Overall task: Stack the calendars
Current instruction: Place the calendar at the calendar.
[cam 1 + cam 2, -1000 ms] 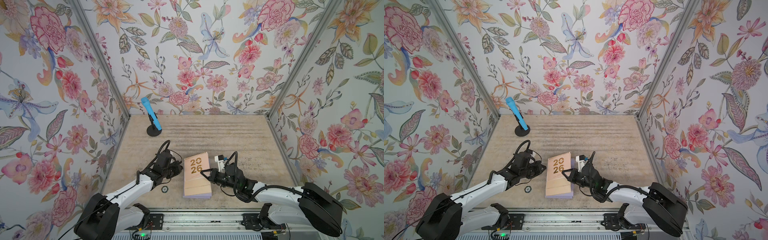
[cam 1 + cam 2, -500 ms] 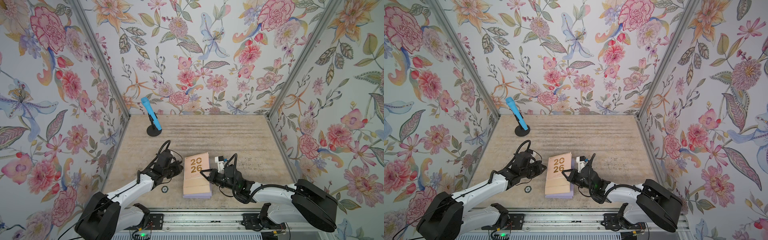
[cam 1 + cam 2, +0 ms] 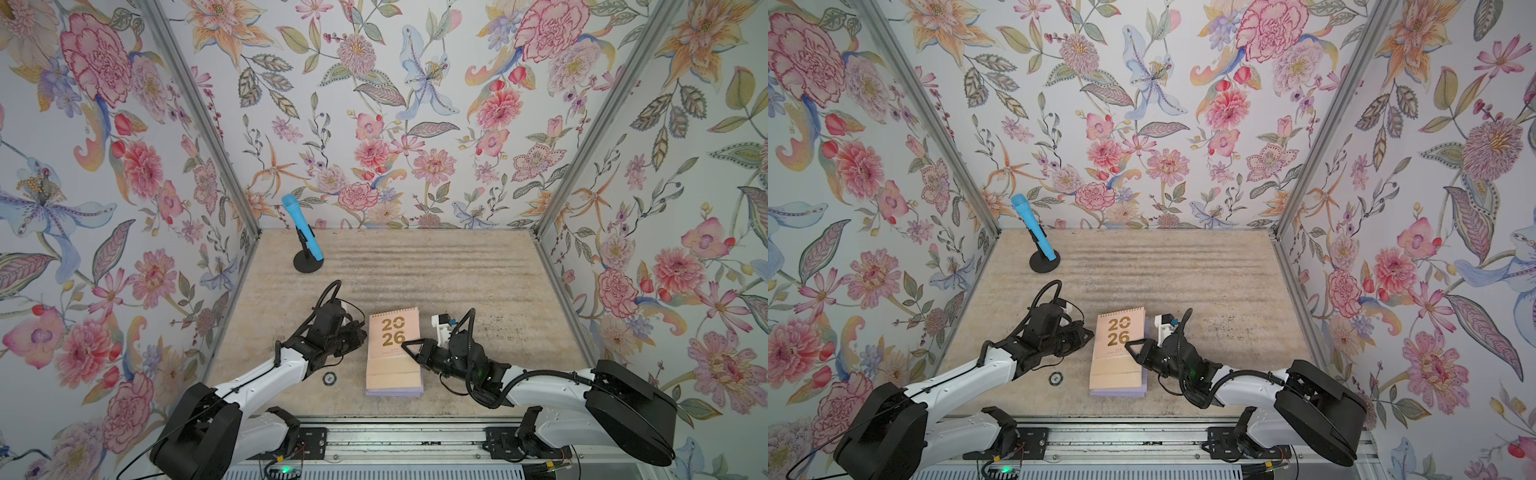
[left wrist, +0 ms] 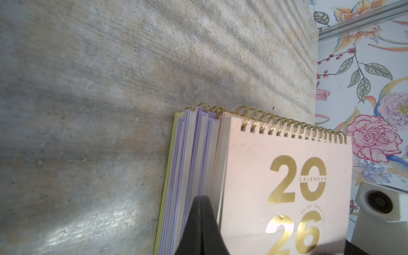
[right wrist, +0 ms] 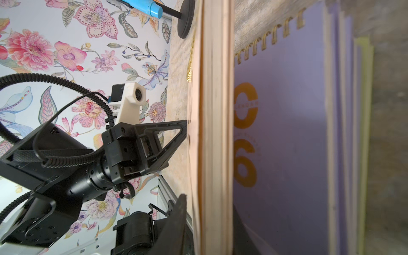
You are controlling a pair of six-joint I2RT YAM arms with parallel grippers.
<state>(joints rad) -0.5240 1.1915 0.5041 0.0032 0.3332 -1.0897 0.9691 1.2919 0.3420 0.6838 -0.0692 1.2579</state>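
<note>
Right gripper (image 3: pixel 409 347): jaws straddle right edge of peach calendar (image 3: pixel 392 332); pinching or slack, cannot tell (contact hidden). Left gripper (image 3: pixel 358 332): closed, tip at left side of lavender calendars (image 4: pixel 189 154). Peach calendar tops them, front-centre on table (image 3: pixel 457 282); microphone (image 3: pixel 302 228) well apart, back-left.

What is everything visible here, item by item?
peach calendar: one, peach, top of stack, spiral end tilted up
lavender calendars: several, count unclear, lavender, under it
yellow-green calendar: one, yellow-green, stack bottom
microphone: one, blue, on black stand, far left of table
small disc: one, dark-rimmed, left of stack
table: one, beige
walls: three, floral
arms: two, white and black
left tool: one, black, shut, against stack's left side
right tool: one, black, at peach calendar's right edge
</note>
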